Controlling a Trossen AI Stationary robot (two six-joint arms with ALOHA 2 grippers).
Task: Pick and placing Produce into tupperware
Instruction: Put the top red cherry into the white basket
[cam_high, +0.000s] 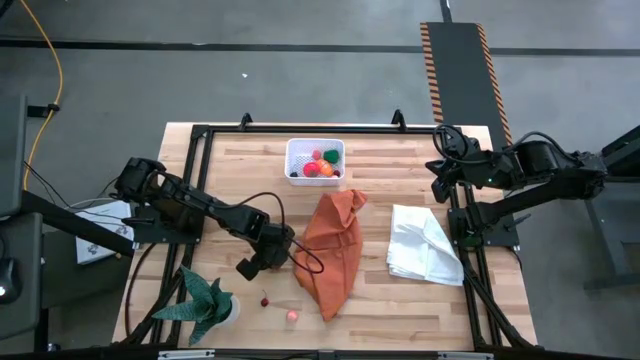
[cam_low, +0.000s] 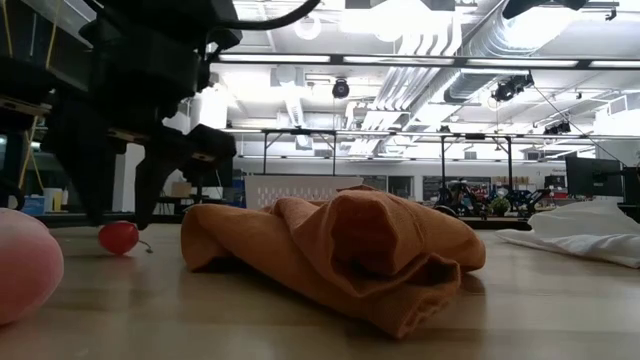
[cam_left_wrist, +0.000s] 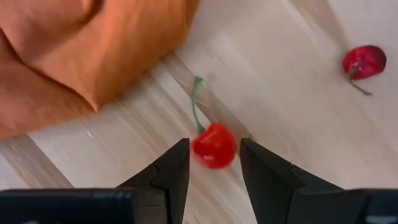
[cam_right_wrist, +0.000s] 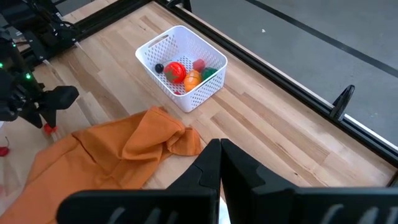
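Observation:
A red cherry (cam_left_wrist: 213, 146) with a green stem lies on the wood beside the orange cloth (cam_high: 332, 250). My left gripper (cam_left_wrist: 214, 163) points down over it, open, one finger on each side; I see no touch. In the low view the cherry (cam_low: 118, 237) sits just below the fingertips. Another red cherry (cam_high: 264, 300) and a pink fruit (cam_high: 291, 316) lie nearer the table's front edge. The white tupperware (cam_high: 292, 150) stands at the far middle with several produce pieces (cam_right_wrist: 180, 71) inside. My right gripper (cam_right_wrist: 219, 152) is shut and held high over the far right.
A crumpled white cloth (cam_high: 425, 245) lies right of the orange cloth. A green spiky potted plant (cam_high: 205, 305) stands at the near left corner. A black frame (cam_high: 200, 135) runs around the tabletop. Bare wood shows between the tub and the cloths.

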